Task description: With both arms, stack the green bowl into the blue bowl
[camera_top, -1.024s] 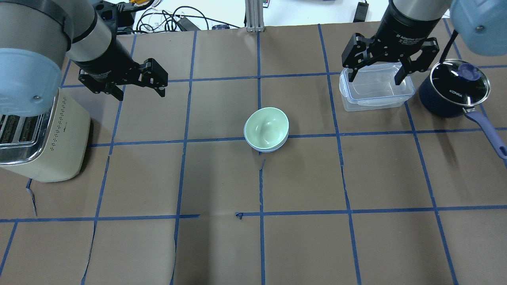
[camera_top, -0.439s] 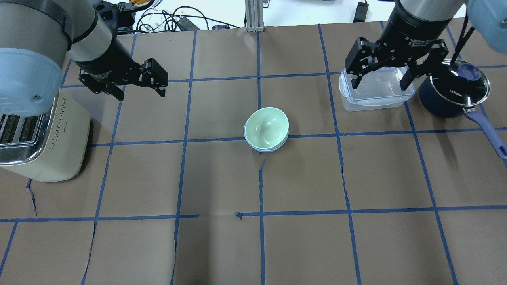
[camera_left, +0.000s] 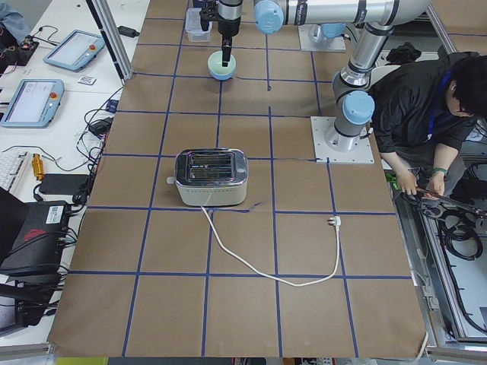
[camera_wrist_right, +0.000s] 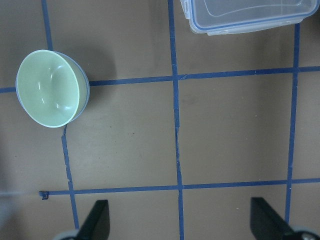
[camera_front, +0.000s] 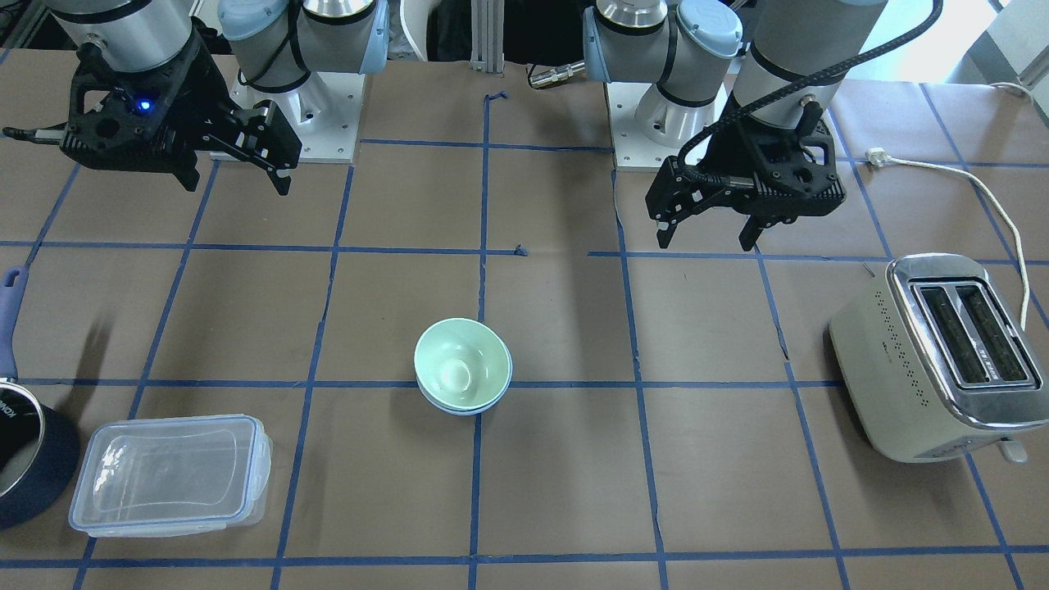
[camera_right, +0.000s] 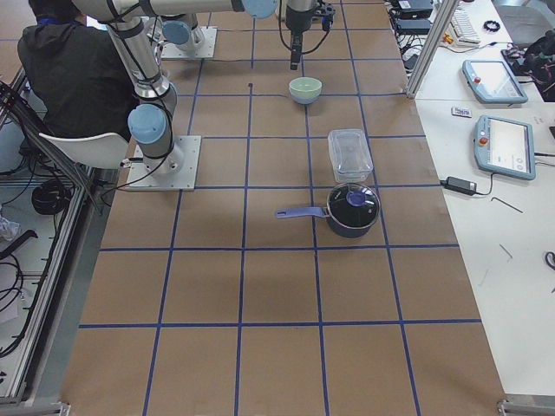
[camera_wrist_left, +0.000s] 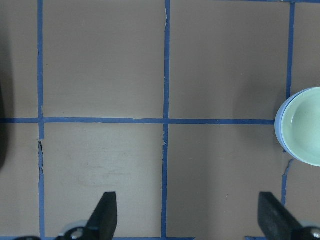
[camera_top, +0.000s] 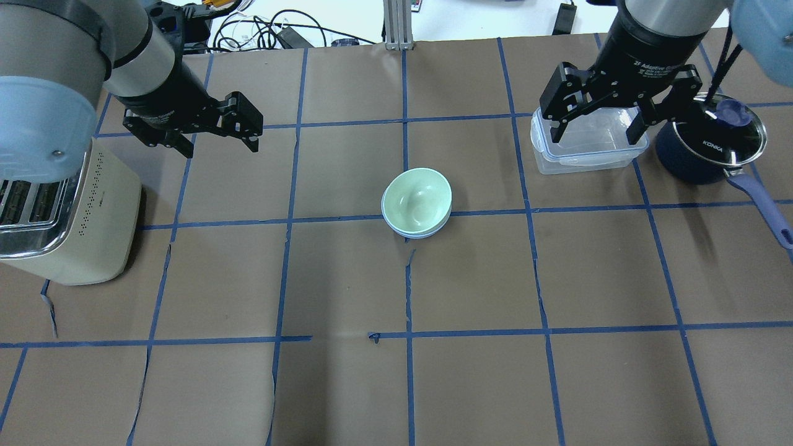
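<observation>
The green bowl point(camera_top: 416, 198) sits nested inside the blue bowl point(camera_top: 417, 234) at the table's middle; only the blue bowl's rim and lower side show. Both also show in the front view, the green bowl point(camera_front: 461, 363) in the blue bowl point(camera_front: 459, 407). My left gripper point(camera_top: 220, 148) is open and empty, raised well to the left of the bowls; its wrist view has the green bowl point(camera_wrist_left: 306, 126) at the right edge. My right gripper point(camera_top: 593, 137) is open and empty, raised on the near side of the clear container, far to the right of the bowls. Its wrist view shows the green bowl point(camera_wrist_right: 47, 87) at upper left.
A cream toaster point(camera_top: 68, 210) stands at the left edge, its cord trailing off behind. A clear container with a blue rim point(camera_top: 588, 153) and a dark lidded pot point(camera_top: 712, 133) with a long handle stand at the far right. A person point(camera_left: 426, 114) is beside the robot's base.
My right gripper has moved a little to the right and back, still open. The left gripper and the stacked bowls have not moved.
</observation>
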Motion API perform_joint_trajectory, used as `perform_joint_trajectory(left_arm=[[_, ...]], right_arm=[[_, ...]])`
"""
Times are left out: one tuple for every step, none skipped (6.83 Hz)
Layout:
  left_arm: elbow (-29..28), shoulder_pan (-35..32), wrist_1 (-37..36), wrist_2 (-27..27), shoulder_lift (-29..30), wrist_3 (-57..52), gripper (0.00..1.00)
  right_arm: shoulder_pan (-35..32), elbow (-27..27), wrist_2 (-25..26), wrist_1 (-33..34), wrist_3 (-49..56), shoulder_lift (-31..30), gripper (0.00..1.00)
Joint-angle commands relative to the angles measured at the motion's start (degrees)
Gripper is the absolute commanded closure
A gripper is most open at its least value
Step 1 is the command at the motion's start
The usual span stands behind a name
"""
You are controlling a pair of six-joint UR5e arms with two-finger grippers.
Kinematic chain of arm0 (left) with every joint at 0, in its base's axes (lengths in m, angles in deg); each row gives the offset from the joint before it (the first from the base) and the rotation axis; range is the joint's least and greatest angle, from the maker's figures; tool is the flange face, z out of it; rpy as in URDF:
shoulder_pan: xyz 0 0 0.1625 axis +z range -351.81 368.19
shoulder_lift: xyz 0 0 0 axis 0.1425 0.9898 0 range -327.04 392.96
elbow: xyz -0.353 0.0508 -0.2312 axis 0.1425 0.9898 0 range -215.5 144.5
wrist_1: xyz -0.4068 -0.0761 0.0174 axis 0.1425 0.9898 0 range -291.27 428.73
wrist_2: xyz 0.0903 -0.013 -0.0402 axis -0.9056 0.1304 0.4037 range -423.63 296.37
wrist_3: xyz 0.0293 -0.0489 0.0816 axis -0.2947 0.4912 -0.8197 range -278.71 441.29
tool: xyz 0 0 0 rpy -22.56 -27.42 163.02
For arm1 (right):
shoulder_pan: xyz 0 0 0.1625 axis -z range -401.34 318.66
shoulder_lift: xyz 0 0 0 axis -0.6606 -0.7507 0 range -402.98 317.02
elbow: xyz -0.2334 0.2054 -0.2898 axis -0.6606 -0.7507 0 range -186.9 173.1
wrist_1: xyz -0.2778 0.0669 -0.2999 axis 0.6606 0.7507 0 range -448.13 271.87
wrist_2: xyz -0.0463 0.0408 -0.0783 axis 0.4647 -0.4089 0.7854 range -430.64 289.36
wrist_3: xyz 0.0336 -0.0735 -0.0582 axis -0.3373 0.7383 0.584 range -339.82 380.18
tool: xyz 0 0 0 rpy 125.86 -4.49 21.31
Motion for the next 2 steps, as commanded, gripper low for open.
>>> perform_joint_trajectory(left_arm=[[0.04, 0.09, 0.00, -0.09, 0.08, 0.00, 0.00], [-0.04, 0.09, 0.00, -0.18, -0.01, 0.00, 0.00]], right_arm=[[0.00, 0.05, 0.16, -0.01, 0.00, 0.06, 0.00], [0.00, 0.14, 0.16, -0.01, -0.09, 0.15, 0.00]])
